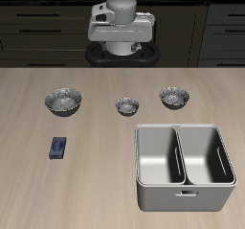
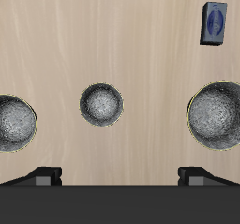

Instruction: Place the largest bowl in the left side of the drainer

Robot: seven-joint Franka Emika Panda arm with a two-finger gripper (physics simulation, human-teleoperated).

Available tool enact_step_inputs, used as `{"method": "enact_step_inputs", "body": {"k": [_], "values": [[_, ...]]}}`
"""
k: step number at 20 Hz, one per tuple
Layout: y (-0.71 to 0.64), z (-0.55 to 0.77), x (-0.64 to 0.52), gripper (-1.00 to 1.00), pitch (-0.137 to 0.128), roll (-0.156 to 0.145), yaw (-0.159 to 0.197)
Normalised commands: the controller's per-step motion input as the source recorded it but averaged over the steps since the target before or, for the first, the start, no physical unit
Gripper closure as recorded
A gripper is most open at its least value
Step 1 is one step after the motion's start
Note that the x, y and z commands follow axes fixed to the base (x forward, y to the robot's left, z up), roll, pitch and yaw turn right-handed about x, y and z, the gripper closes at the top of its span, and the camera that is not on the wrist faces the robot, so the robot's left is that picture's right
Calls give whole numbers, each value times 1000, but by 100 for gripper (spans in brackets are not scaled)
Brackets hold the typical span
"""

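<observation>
**A:** Pale wood table, dark cabinets behind. Arm parked at the back edge, gripper high above the surface and well clear of everything.

**B:** Bowls?

**A:** Three speckled ones in a row across the middle. The largest bowl sits at the end of the row away from the drainer; the smallest bowl is in the centre, the mid-sized bowl just behind the drainer. Wrist view agrees: largest bowl is plainly the widest, and stands nearest the small blue block.

**B:** Pincer state?

**A:** Fingertips show wide apart in the wrist view, nothing between them. Holding nothing.

**B:** So which step?

**A:** My reading: the very start, reach not begun. Both drainer compartments look bare.

**B:** Next move needs?

**A:** Travel out over the largest bowl, drop so one finger goes inside the rim and one outside, pinch the wall. Shallow bowl, thin rim — likely to tilt when lifted. Then carry across to the drainer's left compartment.
</observation>
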Motion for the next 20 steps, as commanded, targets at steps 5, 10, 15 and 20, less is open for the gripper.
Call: {"method": "enact_step_inputs", "body": {"k": [5,10,15,20], "values": [[-403,-8,79,-100,-2,-23,-7],[-413,-3,56,-100,-15,-4,8],[-260,-5,55,-100,-4,-6,3],[-192,-31,29,-100,-6,4,12]]}}
